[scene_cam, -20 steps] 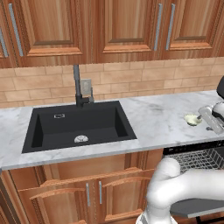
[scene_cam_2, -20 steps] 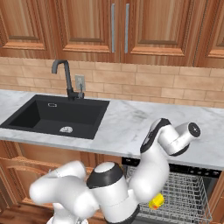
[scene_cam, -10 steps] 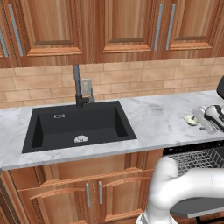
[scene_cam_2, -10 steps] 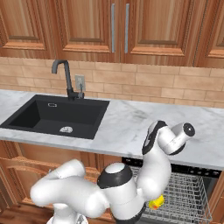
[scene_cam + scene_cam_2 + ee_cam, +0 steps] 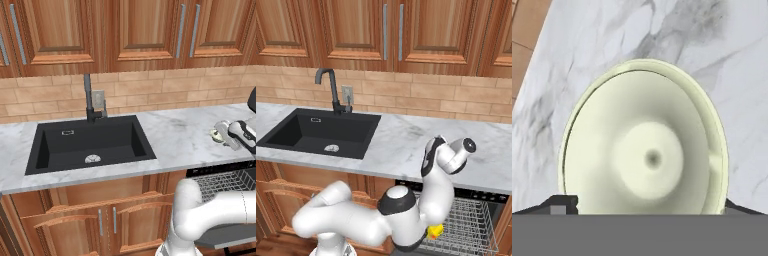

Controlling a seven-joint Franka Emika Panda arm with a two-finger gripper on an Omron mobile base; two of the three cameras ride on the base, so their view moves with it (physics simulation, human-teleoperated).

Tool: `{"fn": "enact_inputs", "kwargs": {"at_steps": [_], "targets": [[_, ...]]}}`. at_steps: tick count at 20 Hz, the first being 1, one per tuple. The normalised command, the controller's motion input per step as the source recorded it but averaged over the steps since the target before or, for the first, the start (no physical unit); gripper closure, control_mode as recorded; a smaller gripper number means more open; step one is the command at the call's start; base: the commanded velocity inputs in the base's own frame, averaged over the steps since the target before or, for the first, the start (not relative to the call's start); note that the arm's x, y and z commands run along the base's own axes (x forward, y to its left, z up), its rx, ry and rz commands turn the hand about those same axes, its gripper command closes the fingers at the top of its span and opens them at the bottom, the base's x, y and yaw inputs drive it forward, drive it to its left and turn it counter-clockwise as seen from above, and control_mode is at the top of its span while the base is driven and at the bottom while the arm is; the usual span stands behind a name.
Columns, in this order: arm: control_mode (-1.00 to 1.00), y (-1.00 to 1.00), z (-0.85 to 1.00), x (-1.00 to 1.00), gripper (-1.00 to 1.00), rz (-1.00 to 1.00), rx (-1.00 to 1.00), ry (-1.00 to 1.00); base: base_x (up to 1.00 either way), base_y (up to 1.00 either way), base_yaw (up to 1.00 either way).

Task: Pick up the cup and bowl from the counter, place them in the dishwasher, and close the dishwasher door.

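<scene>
since a second ago the gripper (image 5: 223,135) has dropped onto the bowl (image 5: 644,145) on the counter (image 5: 602,45), fingers apart around it; light, stiff, slick, so pinch its rim.

Even, bright rendered light, soft faint shadows, no glare, slightly pixelated edges

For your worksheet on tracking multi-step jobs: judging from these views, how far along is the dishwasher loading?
Done: the cup already sits in the dishwasher rack. In hand: the gripper is right over the bowl, which rests on the counter; its fingertips flank the rim, and I cannot tell whether they grip yet. Left: lifting the bowl, racking it, then closing the dishwasher door, which is open.
</scene>
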Motion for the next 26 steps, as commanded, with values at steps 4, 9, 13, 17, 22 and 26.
{"fn": "enact_inputs", "kwargs": {"at_steps": [4, 9, 13, 17, 22, 26], "targets": [[-1.0, -0.16, -0.23, 0.33, -1.0, -0.01, 0.0, 0.0, 0.0, 0.0, 0.0], [-1.0, -0.09, -0.21, 0.34, 1.0, -0.01, 0.0, 0.0, 0.0, 0.0, 0.0], [-1.0, -0.15, -0.21, 0.19, 1.0, -0.02, 0.0, 0.0, 0.0, 0.0, 0.0], [-1.0, -0.08, -0.25, 0.01, 1.0, -0.01, 0.0, 0.0, 0.0, 0.0, 0.0], [-1.0, 0.0, -0.11, -0.41, 1.0, 0.0, 0.0, -0.02, 0.0, 0.0, 0.0], [-1.0, -0.03, -0.09, -0.73, 1.0, 0.0, 0.0, -0.07, 0.0, 0.0, 0.0]]}}
